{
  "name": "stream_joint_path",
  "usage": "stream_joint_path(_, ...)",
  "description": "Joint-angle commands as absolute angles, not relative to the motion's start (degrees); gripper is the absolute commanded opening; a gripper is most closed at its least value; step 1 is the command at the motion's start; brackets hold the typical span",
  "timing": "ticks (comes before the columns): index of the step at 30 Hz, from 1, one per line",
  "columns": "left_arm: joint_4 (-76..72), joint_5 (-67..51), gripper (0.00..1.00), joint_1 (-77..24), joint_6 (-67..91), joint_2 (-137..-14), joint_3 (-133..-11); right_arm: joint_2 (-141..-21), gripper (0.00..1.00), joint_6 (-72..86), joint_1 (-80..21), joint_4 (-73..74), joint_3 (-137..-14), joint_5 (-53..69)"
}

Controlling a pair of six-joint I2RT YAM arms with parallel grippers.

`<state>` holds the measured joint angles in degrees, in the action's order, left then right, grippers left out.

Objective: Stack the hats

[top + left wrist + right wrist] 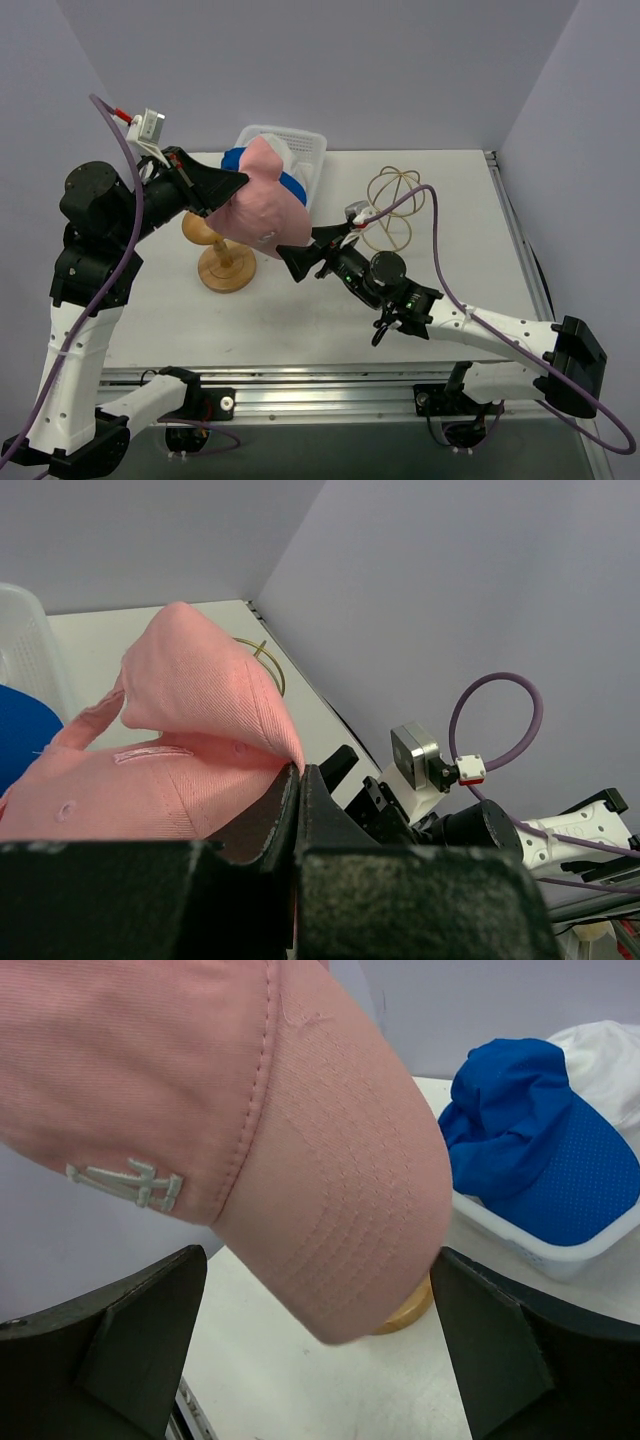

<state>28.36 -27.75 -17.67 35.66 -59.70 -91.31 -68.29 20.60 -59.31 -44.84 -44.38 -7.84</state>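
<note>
So, quick rundown:
left gripper (240, 181): jaws pinched on the pink cap (262, 200), holding it over a wooden stand (226, 267)
right gripper (286, 260): jaws apart, cap's near edge between them
blue cap (540, 1170): far side, in the basket (303, 140)

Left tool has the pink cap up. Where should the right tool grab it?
Probably the pink cap's stitched brim: it hangs between the right tool's open fingers. Come up from beneath, near-right side, since the left tool pinches the opposite edge.
</note>
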Motion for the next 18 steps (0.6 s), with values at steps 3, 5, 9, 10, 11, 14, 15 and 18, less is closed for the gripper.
stream_joint_path(3, 25.31, -28.04, 0.02, -17.75, 35.77, -59.50, -92.73, -68.03, 0.90, 20.74, -59.41, -53.43, -44.21, -7.56)
stream_joint_path(5, 25.31, -27.86, 0.02, -17.75, 35.77, -59.50, -92.46, -68.38, 0.90, 20.83, -59.41, -54.14, -44.47, -6.86)
stream_joint_path(9, 25.05, -26.11, 0.02, -17.75, 35.16, -59.33, -91.32, -68.91, 0.86, 21.09, -59.50, -55.63, -44.21, -6.07)
stream_joint_path(10, 25.14, -25.58, 0.02, -17.75, 34.90, -59.33, -90.88, -68.82, 0.82, 21.27, -59.50, -57.11, -43.77, -5.98)
stream_joint_path(11, 25.57, -24.88, 0.02, -17.67, 34.46, -59.33, -90.79, -68.64, 0.79, 21.36, -59.50, -58.09, -43.33, -5.89)
stream_joint_path(14, 27.15, -22.33, 0.02, -17.67, 32.87, -59.94, -90.79, -68.38, 0.63, 22.06, -59.41, -62.57, -41.14, -6.33)
stream_joint_path(15, 27.33, -21.98, 0.02, -17.67, 32.26, -60.03, -90.70, -68.38, 0.59, 22.06, -59.41, -63.45, -40.44, -6.68)
stream_joint_path(18, 30.14, -18.12, 0.02, -17.67, 30.68, -60.03, -90.61, -69.69, 0.43, 22.32, -59.41, -64.42, -40.69, -7.64)
